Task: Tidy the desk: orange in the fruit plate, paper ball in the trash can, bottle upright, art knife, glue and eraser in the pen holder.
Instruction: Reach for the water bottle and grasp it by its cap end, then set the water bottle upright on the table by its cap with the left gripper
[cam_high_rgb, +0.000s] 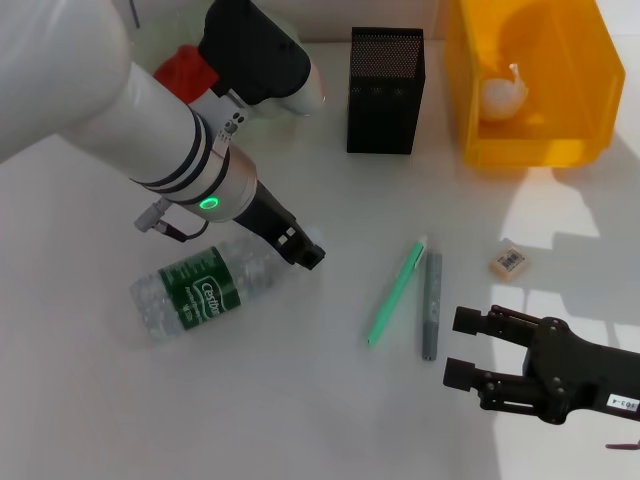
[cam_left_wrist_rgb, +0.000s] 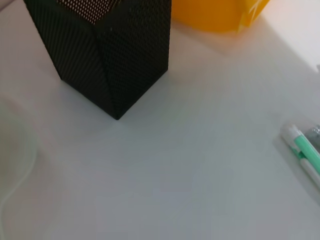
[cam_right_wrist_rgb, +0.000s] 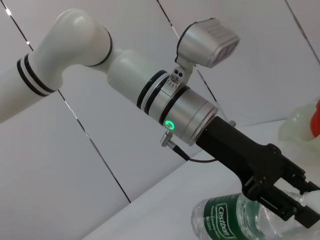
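The clear plastic water bottle with the dark green label (cam_high_rgb: 205, 290) lay on its side on the white desk (cam_high_rgb: 300, 400), toward eight o'clock from the middle of the head view; the left gripper (cam_high_rgb: 303, 249) on its white arm was down at the bottle's neck end, and from the right wrist view its black fingers (cam_right_wrist_rgb: 285, 205) appeared still open around the clear plastic there, though the cap itself was hidden; the right gripper (cam_high_rgb: 462, 347) hung low at five o'clock, its two black fingers apart with nothing between them; the square black metal mesh pen holder (cam_high_rgb: 386, 90) stood upright at twelve o'clock, and just at its three o'clock sat the large translucent orange-yellow trash can (cam_high_rgb: 525, 150) with the white crumpled paper ball (cam_high_rgb: 505, 93) inside it; the glossy red-orange fruit (cam_high_rgb: 183, 68) showed at eleven o'clock, partly behind the left arm, with the pale-green fruit plate (cam_right_wrist_rgb: 296, 126) visible beside it in the right wrist view; the tiny beige eraser with a barcode label (cam_high_rgb: 508, 261) lay at three o'clock, near the right gripper but apart from it; a mint-green pen-shaped tool (cam_high_rgb: 396, 292) and a grey one (cam_high_rgb: 431, 305) lay side by side between the bottle and the eraser
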